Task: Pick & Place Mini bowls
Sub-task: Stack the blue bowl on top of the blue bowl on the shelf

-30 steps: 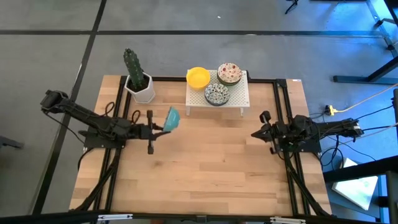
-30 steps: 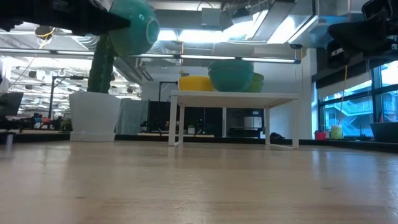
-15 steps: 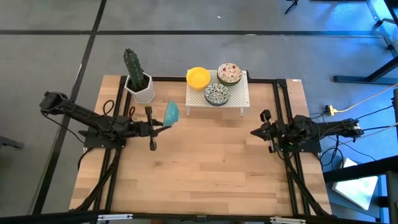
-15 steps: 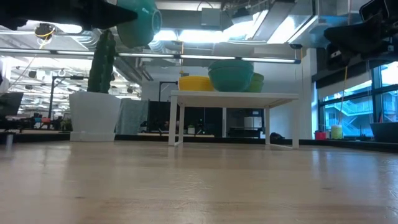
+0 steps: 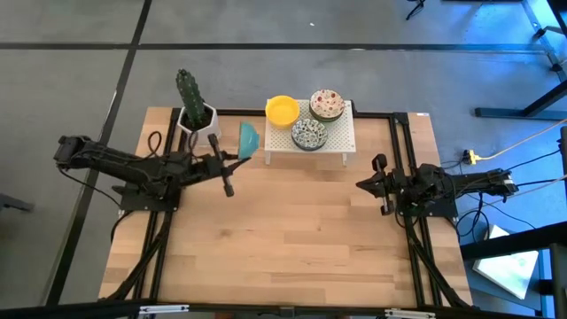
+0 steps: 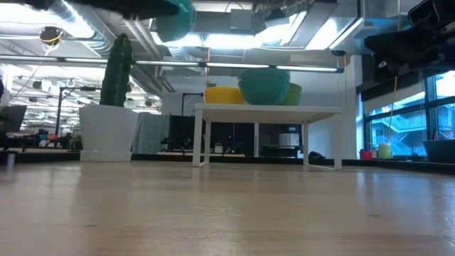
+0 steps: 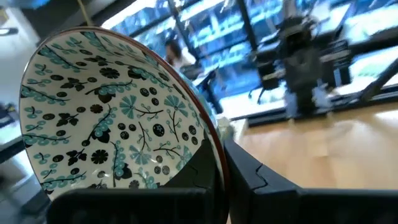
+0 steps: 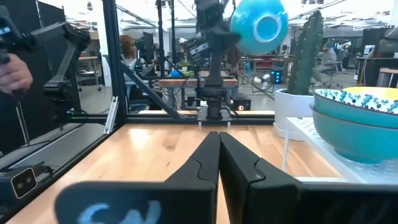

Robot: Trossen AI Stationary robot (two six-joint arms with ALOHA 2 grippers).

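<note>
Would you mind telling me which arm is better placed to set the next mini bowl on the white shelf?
Left: its pincer already holds a patterned bowl beside the shelf; the right pincer is shut and empty.

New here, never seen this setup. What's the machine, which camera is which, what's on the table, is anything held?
Two dark robot arms work at a light wooden table. One camera looks straight down, one sits at table height, and one rides on each wrist. The left gripper is shut on a teal bowl with a blue-green patterned inside, held tilted in the air near the white rack. That rack carries a plain yellow bowl, a reddish floral bowl and another blue-green patterned bowl. A cactus in a white pot stands beside it. The right gripper waits, shut, at the table's right side.
</note>
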